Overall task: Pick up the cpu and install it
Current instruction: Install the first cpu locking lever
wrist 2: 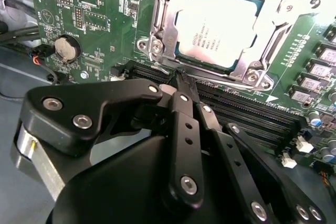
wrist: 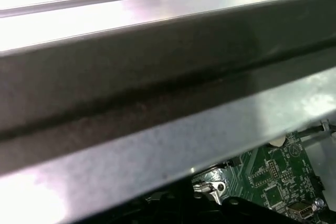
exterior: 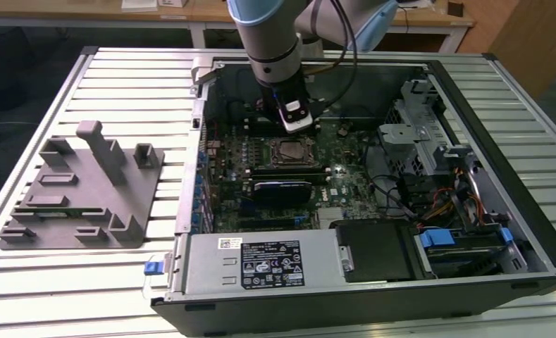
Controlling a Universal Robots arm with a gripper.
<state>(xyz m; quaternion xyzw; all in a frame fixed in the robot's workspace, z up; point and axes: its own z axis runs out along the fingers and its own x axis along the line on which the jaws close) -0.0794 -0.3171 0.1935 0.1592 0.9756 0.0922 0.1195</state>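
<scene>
Closest up, the gripper point(wrist 2: 181, 81) has its black fingers pressed together on nothing, tips just beside the socket frame point(wrist 2: 157, 30). The cpu point(wrist 2: 218, 24) lies flat inside that frame on the green motherboard point(wrist 2: 94, 14), within the open computer case point(exterior: 503, 141). The case rests on the slatted bench point(exterior: 118, 77), with a grey fixture point(exterior: 80, 197) near the bench's edge at the exterior view's left.

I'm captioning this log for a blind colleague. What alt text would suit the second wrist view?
The cpu, pale metal top up, lies in the metal-framed socket on a green motherboard. The black gripper takes up the foreground, shut and empty, its tip near the socket's edge and the dark memory slots.
</scene>
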